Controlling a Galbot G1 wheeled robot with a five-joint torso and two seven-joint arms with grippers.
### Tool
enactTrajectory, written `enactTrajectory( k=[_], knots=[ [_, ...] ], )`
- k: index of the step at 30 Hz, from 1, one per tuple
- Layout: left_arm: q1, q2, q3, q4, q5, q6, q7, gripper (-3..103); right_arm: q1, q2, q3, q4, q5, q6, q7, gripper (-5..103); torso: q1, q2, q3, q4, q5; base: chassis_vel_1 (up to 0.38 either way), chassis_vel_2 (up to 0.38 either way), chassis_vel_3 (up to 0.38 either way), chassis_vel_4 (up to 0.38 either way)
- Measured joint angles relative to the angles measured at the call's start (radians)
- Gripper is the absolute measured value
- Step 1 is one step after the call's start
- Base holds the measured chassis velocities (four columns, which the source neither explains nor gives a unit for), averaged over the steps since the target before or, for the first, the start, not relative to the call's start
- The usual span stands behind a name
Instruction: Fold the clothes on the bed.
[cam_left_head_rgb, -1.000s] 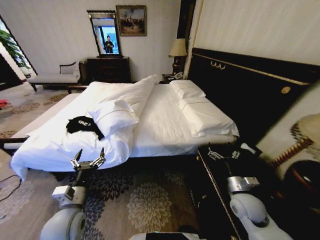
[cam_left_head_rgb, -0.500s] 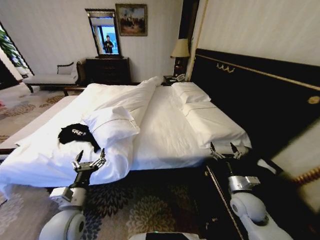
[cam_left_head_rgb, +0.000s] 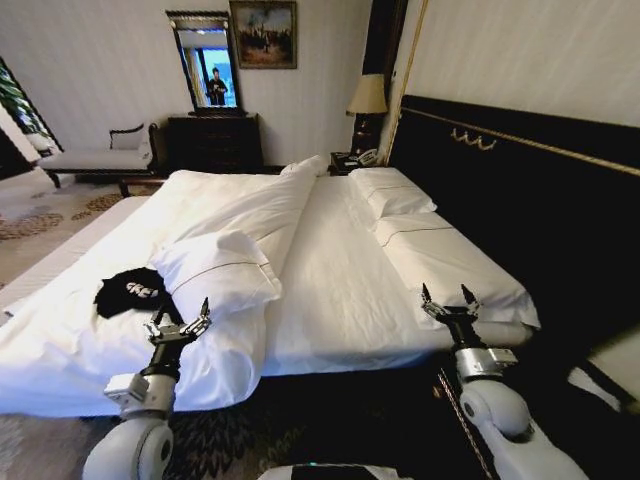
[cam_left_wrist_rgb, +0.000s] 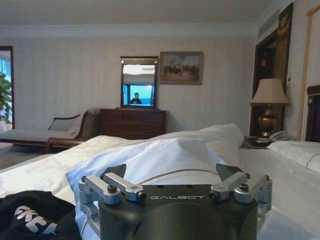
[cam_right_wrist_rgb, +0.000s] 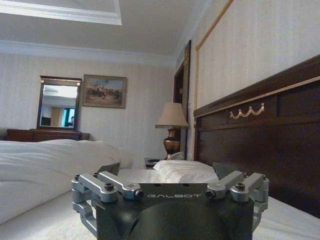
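Observation:
The clothes (cam_left_head_rgb: 130, 290), a crumpled black T-shirt with white letters, lie on the white duvet of the bed (cam_left_head_rgb: 330, 260) near its front left corner. A loose white pillow (cam_left_head_rgb: 215, 270) rests just right of them. My left gripper (cam_left_head_rgb: 181, 312) is held up, open and holding nothing, over the bed's near edge close to the shirt. The left wrist view shows that gripper (cam_left_wrist_rgb: 172, 172) with the shirt (cam_left_wrist_rgb: 30, 220) low beside it. My right gripper (cam_left_head_rgb: 445, 295) is raised and open near the bed's front right corner, by the dark headboard (cam_left_head_rgb: 520, 190); in the right wrist view it (cam_right_wrist_rgb: 165, 167) is also open.
Two pillows (cam_left_head_rgb: 400, 200) lie against the headboard. A lamp (cam_left_head_rgb: 368, 95) and phone stand on the far nightstand. A dark dresser (cam_left_head_rgb: 215, 140) with a mirror (cam_left_head_rgb: 205, 65) is at the back wall, and a pale chaise bench (cam_left_head_rgb: 95, 158) at the far left. Patterned carpet (cam_left_head_rgb: 40, 215) borders the bed.
The whole head view has shifted: the bed now sits nearer and fills more of the picture, so the camera has moved. Both arms keep the same raised pose, grippers open.

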Motion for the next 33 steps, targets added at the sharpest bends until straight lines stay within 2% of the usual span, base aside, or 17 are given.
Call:
enactTrajectory(
  k=[5,12,25,33],
  knots=[
    [-0.007,-0.001,0.001,0.006,0.002,0.0,-0.005,100,0.009,0.005,-0.006,-0.015,-0.012,0.013,-0.002,100,-0.001,0.0,-0.001,-0.0006,-0.0002,0.0,0.0,0.0,0.0],
    [-0.005,0.0,-0.001,-0.006,0.001,0.003,-0.007,100,0.018,0.017,-0.008,-0.038,-0.046,0.016,-0.002,100,-0.002,0.001,-0.001,-0.0003,-0.0001,0.0,0.0,0.0,0.0],
    [-0.001,0.003,0.001,-0.002,0.007,0.004,-0.009,100,0.02,0.054,-0.015,-0.042,-0.043,0.016,-0.004,100,-0.001,0.0,0.0,-0.0004,-0.0001,0.0,0.0,0.0,0.0],
    [-0.007,0.008,0.001,0.004,0.006,0.004,-0.009,100,0.021,0.074,-0.027,-0.053,-0.049,0.015,-0.003,100,-0.001,0.0,0.0,-0.0004,0.0,0.095,0.108,-0.1,-0.135]
  ],
)
